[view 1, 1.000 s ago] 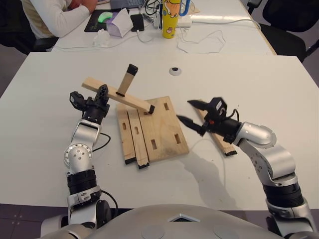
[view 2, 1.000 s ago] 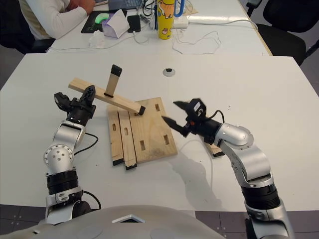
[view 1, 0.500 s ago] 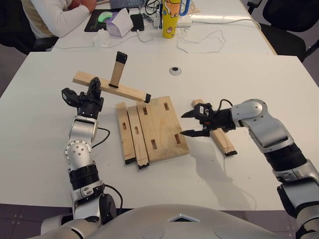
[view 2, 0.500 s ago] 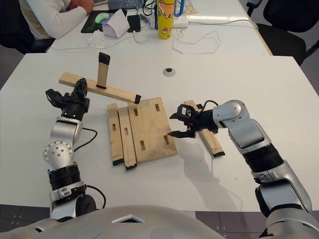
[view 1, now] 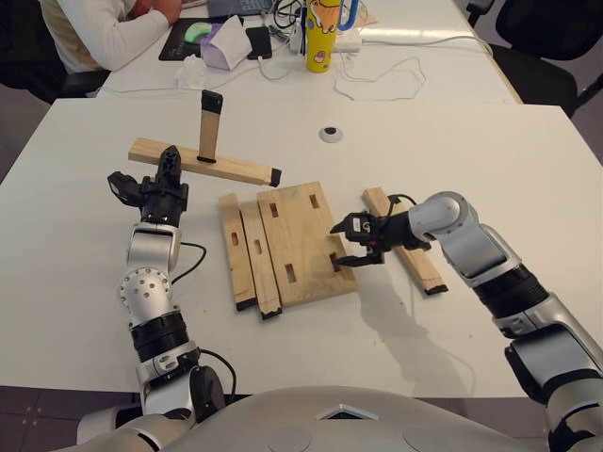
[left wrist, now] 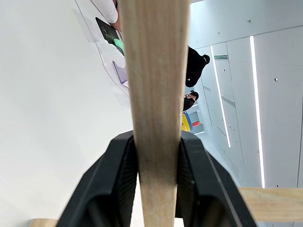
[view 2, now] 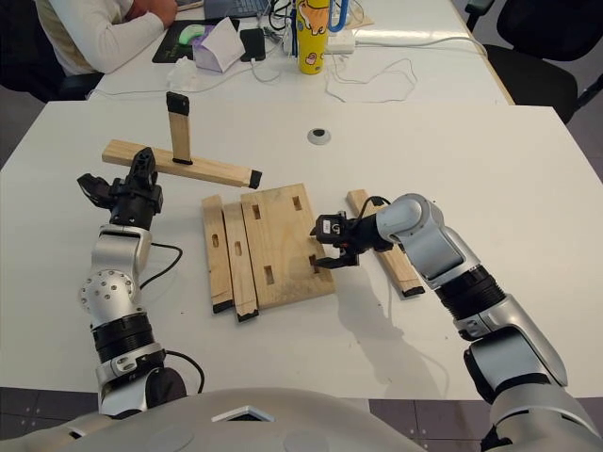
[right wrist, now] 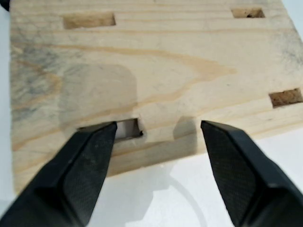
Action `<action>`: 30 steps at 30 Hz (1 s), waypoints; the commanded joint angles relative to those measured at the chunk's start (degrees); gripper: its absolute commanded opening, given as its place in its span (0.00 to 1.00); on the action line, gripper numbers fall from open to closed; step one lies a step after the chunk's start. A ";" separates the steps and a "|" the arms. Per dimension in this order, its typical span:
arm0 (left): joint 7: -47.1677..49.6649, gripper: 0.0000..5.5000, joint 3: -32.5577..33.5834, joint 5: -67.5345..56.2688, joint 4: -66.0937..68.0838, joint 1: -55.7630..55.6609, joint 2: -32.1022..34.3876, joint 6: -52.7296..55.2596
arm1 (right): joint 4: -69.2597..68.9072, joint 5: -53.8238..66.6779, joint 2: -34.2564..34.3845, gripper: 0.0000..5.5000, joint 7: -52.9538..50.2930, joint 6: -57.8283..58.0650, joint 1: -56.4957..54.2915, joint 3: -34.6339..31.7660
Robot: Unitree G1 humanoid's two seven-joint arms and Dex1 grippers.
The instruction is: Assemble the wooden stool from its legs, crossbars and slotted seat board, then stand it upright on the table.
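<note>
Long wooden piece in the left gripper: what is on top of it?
A shorter black-capped piece stands nearly upright on the long wooden piece, clamped in the left gripper. How deep its foot sits is hidden.

The left hand [view 1: 168, 166] is raised left of the seat board [view 1: 297, 235], forearm near upright, jaws clamped on a wooden bar [view 1: 231, 169] (held roughly level). The right hand [view 1: 341, 245] sits at the board's right edge, jaws spread, elbow bent.

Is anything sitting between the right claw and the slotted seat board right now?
Nothing visible stands between them. The right claw is open right at the slotted seat board's right edge, next to one of its slots.
</note>
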 commanded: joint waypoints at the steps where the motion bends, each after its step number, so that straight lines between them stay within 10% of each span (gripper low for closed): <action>1: -0.11 0.19 -0.33 -0.15 -0.76 -0.92 -0.29 -0.35 | 3.39 -5.50 1.24 0.60 -2.36 6.29 -0.84 3.03; 21: -0.12 0.19 -0.79 0.61 -0.36 -1.75 -0.65 -1.23 | 34.14 -6.09 8.70 0.60 -14.18 10.92 -10.66 -1.21; 30: -0.08 0.19 -1.92 2.00 -1.15 -1.47 -0.85 -1.47 | 16.03 0.67 10.34 0.60 -10.51 22.84 -4.21 -3.14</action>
